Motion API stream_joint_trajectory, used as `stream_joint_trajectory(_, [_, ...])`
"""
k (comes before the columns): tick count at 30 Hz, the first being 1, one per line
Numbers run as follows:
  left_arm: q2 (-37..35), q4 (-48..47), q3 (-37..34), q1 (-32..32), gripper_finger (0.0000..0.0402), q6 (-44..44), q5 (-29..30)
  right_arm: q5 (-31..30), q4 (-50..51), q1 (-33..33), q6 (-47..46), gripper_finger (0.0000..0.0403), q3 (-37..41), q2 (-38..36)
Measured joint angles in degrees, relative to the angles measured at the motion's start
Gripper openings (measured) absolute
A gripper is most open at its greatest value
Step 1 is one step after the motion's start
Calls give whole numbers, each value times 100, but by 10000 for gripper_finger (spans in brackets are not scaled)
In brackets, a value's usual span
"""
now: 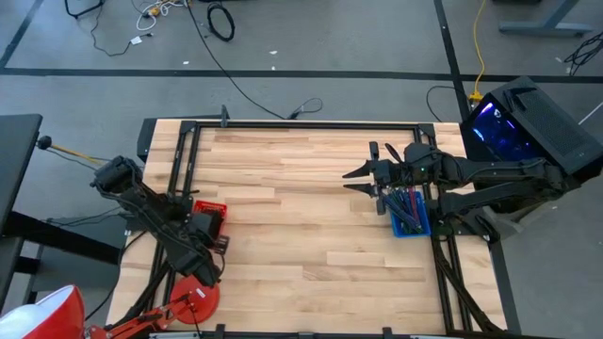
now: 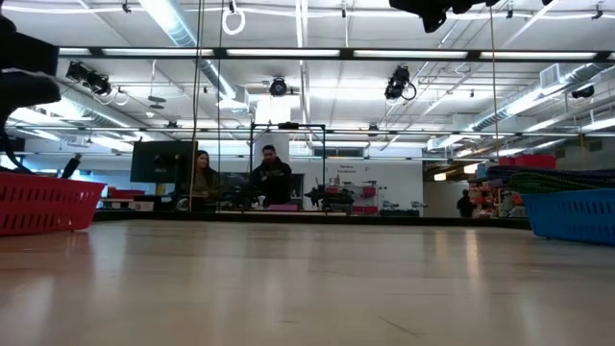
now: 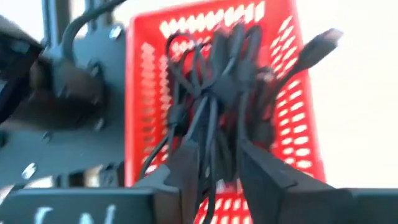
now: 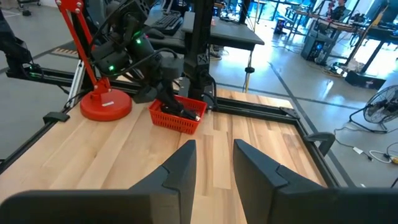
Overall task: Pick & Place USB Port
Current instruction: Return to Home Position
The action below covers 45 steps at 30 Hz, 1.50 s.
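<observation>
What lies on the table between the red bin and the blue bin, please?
Only bare wooden table between the red bin and the blue bin, in the high view; the right gripper hovers above.

The bin (image 1: 211, 207) at the table's (image 1: 301, 235) left edge holds cables (image 3: 214, 87), a second bin (image 1: 411, 234) sits opposite.

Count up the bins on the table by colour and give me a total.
Red bin: 1
Blue bin: 1
Total: 2
</observation>
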<state>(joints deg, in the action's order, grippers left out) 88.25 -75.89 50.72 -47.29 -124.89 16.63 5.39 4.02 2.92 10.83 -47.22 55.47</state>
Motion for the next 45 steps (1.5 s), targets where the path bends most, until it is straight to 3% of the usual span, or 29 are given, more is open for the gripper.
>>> stream_joint_trajectory(3, [-28, -1, 2, 0, 132, 12, 403, 0, -3, 2, 0, 107, 0, -1])
stream_joint_trajectory(9, [-28, -5, 54, 78, 156, 159, 524, 0, -9, 1, 0, 107, 0, -1])
stream_joint_trajectory(11, [-28, -4, 184, 104, 161, 406, 865, 0, -25, 0, 0, 107, 0, -1])
stream_joint_trajectory(15, [-28, -136, 732, 124, 162, 1507, 2320, 0, -25, 2, 17, 107, 0, -1])
stream_joint_trajectory(17, [-28, -215, 1076, 158, 160, 2343, 3345, 0, -96, 8, 73, 107, 21, 2])
stream_joint_trajectory(21, [-39, -239, 1598, 449, 156, 4040, 5552, 236, -1149, 191, 141, 107, 545, 39])
stream_joint_trajectory(24, [-128, -235, 1812, 939, 151, 4890, 6421, 1245, -2306, 525, -259, 107, 1121, 184])
stream_joint_trajectory(26, [-244, -221, 1836, 1365, 149, 5049, 6607, 1549, -3045, 719, -651, 107, 1464, 364])
stream_joint_trajectory(31, [-329, -23, 1834, 2363, 149, 5398, 6503, 1520, -3378, 1231, -1123, 107, 1816, 643])
stream_joint_trajectory(35, [-317, 1175, 1795, 2840, 149, 6593, 6136, 1843, -3436, 1544, -1099, 107, 1814, 682])
stream_joint_trajectory(38, [-317, 3731, 1452, 3164, 149, 8806, 5246, 1948, -3428, 1775, -1115, 107, 1814, 689])
stream_joint_trajectory(41, [-267, 7303, 750, 3531, 149, 11762, 2943, 2214, -3380, 1877, -1395, 107, 1814, 793])
stream_joint_trajectory(43, [-171, 9079, 328, 3748, 149, 12696, 1693, 2319, -3277, 1854, -1470, 107, 1816, 861])
stream_joint_trajectory(45, [-103, 10111, 47, 3931, 149, 12989, 1242, 2351, -3340, 1804, -1422, 107, 1913, 975])
